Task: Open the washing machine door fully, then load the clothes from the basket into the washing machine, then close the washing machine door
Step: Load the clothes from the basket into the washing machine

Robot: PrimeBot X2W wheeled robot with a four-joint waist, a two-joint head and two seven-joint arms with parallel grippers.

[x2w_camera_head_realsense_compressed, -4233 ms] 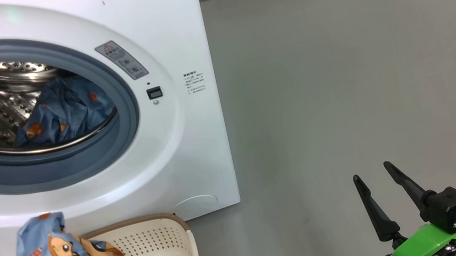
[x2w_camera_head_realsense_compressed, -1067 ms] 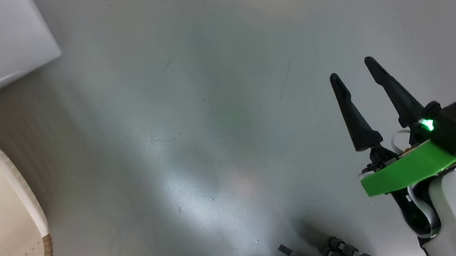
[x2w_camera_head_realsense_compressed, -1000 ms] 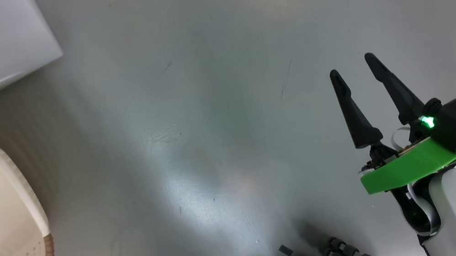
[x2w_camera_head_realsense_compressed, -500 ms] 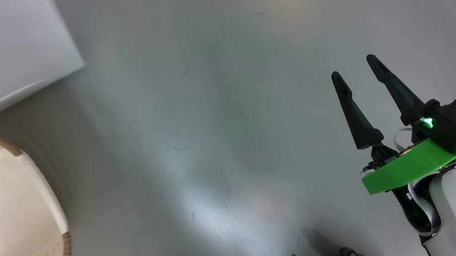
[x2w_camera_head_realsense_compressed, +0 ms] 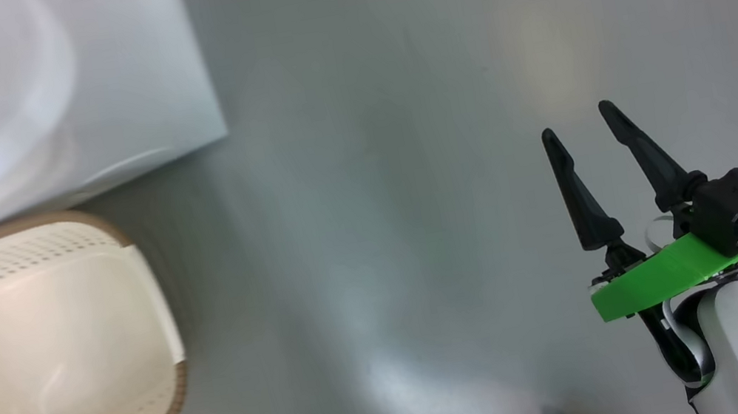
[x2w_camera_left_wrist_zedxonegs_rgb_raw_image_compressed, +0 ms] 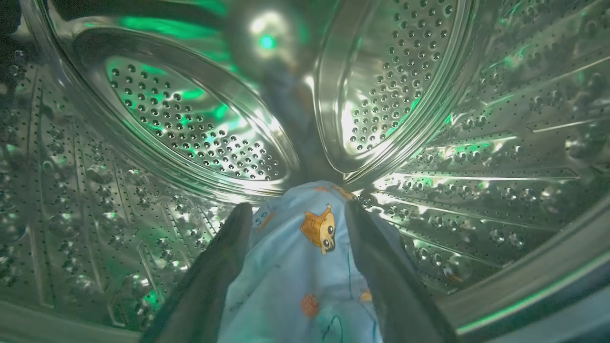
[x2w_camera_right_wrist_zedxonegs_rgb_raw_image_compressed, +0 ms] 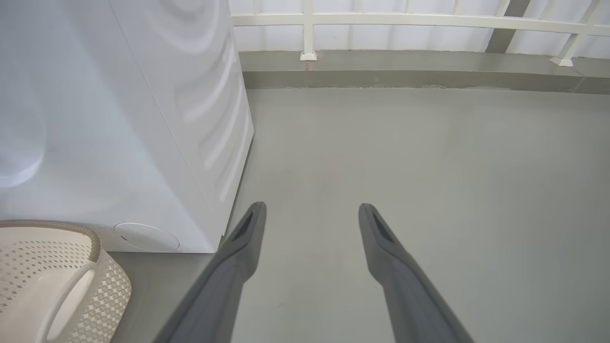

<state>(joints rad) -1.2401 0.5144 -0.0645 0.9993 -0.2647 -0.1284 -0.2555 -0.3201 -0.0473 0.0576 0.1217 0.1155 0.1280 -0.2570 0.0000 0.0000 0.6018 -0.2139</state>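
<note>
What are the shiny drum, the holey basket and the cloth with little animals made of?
Drum: looks like polished steel, mirror-bright with punched holes.
Basket: probably matte cream plastic, moulded holes, brown woven-look rim.
Cloth: soft thin printed fabric, maybe cotton; it creases and drapes.

Left jaws apart — right jaws apart too.

I see a smooth grey floor (x2w_camera_head_realsense_compressed: 405,156) below me. The white washing machine (x2w_camera_head_realsense_compressed: 117,92) stands on it, with the cream perforated basket (x2w_camera_head_realsense_compressed: 162,324) just beside its front.
</note>
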